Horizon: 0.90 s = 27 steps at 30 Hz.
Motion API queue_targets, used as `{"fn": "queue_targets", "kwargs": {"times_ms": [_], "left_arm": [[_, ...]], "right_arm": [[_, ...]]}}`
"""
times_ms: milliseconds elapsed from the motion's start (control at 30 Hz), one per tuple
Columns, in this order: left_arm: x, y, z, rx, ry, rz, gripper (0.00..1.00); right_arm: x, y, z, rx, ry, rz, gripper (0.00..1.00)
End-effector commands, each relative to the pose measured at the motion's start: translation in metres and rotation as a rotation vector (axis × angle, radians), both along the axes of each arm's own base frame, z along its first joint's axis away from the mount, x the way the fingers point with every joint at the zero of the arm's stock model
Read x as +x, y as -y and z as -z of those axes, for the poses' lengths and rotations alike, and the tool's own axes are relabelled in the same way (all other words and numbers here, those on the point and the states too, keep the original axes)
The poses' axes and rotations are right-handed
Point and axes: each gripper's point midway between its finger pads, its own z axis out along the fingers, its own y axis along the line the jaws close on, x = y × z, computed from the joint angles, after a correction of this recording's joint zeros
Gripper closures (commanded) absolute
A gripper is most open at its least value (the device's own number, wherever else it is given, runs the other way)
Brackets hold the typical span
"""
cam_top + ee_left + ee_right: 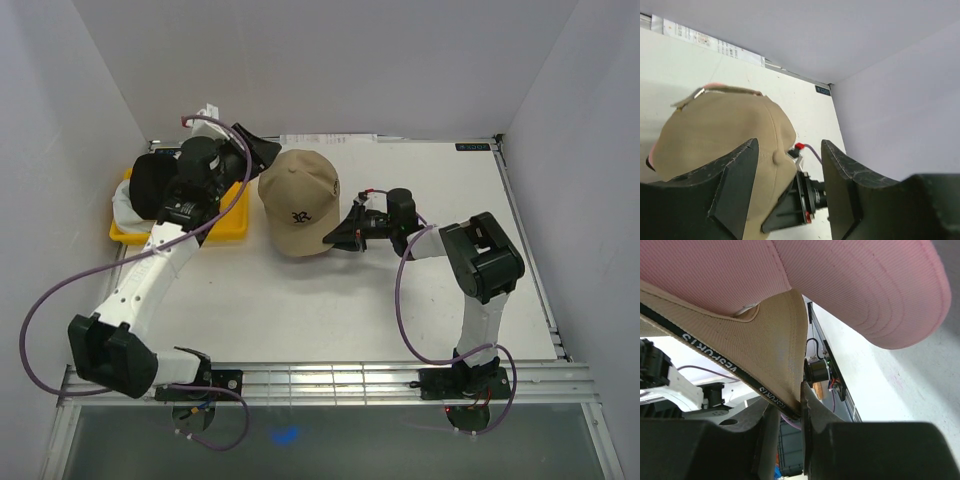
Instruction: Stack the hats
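A white, matte table fills the overhead view, with a glossy yellow plastic tray at its far left. At the centre sits the tan cap, a rounded dome of finely ribbed twill with a dark embroidered logo on its front. It is nested over a pink cap of the same weave, of which the curved brim and a broad part of the crown show. A black cap lies in the tray. The right gripper is closed on the tan cap's stiff brim, pinching its edge by the dark lettered trim. The left gripper hangs just beside the crown on the tray side, jaws spread and holding nothing.

Judging from this, the tan cap is being seated on the pink one. To do it well, the right gripper should line up the two brims, settle the soft crown fully down, and let go only once it sits level, since loose fabric can spring back or slide
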Motion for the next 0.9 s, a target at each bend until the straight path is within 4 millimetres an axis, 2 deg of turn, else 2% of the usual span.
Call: {"fn": "queue_targets", "kwargs": {"times_ms": [0,33,167,267,400,467,567,600,633,700,733,833,867], "left_arm": [[0.028,0.002,-0.011,0.14,0.093,0.003,0.37],[0.041,0.005,-0.01,0.163,0.099,0.0,0.37],[0.072,0.007,-0.007,0.286,0.17,-0.008,0.36],[0.09,0.014,0.002,0.336,0.188,0.021,0.36],[0.101,0.022,0.007,0.392,0.238,0.076,0.36],[0.1,0.028,0.01,0.378,0.259,0.13,0.35],[0.11,0.032,0.027,0.387,0.224,0.174,0.36],[0.114,0.033,0.026,0.389,0.227,0.18,0.38],[0.12,0.036,0.041,0.401,0.201,0.2,0.4],[0.123,0.043,0.053,0.403,0.186,0.248,0.48],[0.128,0.046,0.062,0.403,0.168,0.259,0.57],[0.127,0.05,0.087,0.401,0.106,0.294,0.67],[0.128,0.051,0.097,0.4,0.083,0.297,0.76]], "right_arm": [[0.009,0.0,0.007,-0.016,-0.064,0.021,0.92],[0.009,0.0,0.008,-0.016,-0.067,0.019,0.92],[0.01,-0.001,0.007,-0.015,-0.058,0.009,0.92],[0.009,-0.001,0.009,-0.017,-0.061,0.001,0.92],[0.01,0.001,0.014,-0.019,-0.066,-0.003,0.92],[0.011,0.002,0.016,-0.02,-0.072,-0.004,0.92],[0.014,0.002,0.019,-0.02,-0.077,-0.005,0.92],[0.016,0.001,0.019,-0.02,-0.078,-0.007,0.92],[0.016,0.001,0.02,-0.019,-0.078,-0.009,0.92],[0.018,0.002,0.021,-0.018,-0.083,-0.007,0.92],[0.019,0.001,0.021,-0.018,-0.081,-0.006,0.92],[0.023,0.003,0.021,-0.015,-0.085,0.0,0.92],[0.024,0.003,0.022,-0.015,-0.085,0.0,0.92]]}}
